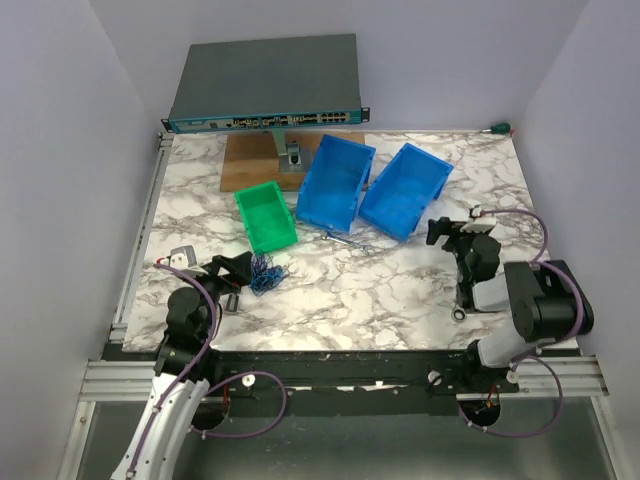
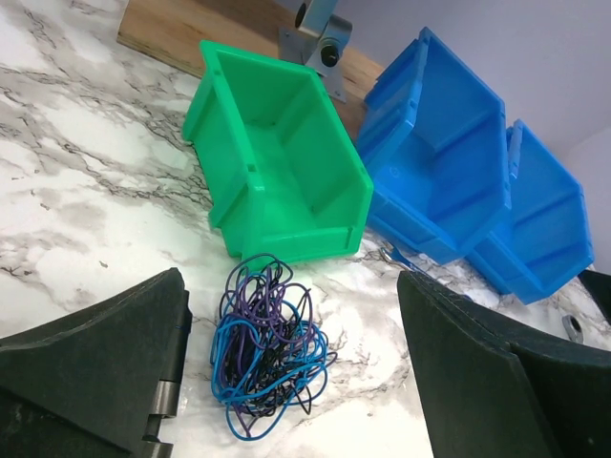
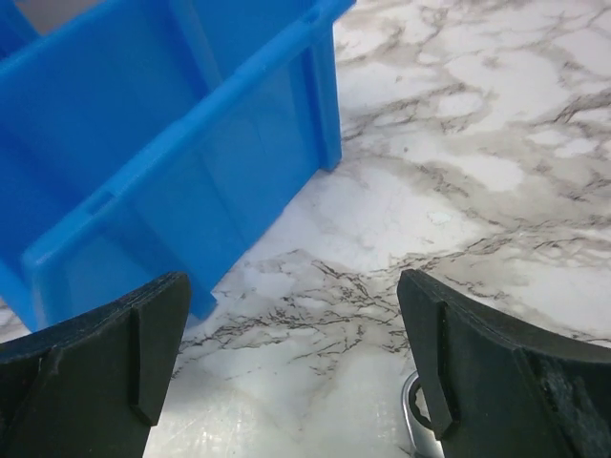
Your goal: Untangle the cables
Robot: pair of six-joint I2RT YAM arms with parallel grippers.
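The cables (image 1: 265, 272) are a small tangle of thin blue, purple and black wires lying on the marble table just in front of the green bin (image 1: 266, 217). In the left wrist view the cables (image 2: 267, 348) lie between my open fingers, closer to the left finger (image 2: 105, 372) and touching neither. My left gripper (image 1: 240, 283) is open, well above the table, and holds nothing. My right gripper (image 1: 452, 228) is open and empty, facing the right blue bin (image 3: 143, 143). It stands far from the cables.
Two blue bins (image 1: 335, 182) (image 1: 405, 190) lie tilted to the right of the green bin (image 2: 277, 162). A wooden board (image 1: 250, 165) with a metal bracket (image 1: 295, 155) and a network switch (image 1: 265, 85) are at the back. A silver ring end (image 3: 412, 410) lies by my right finger.
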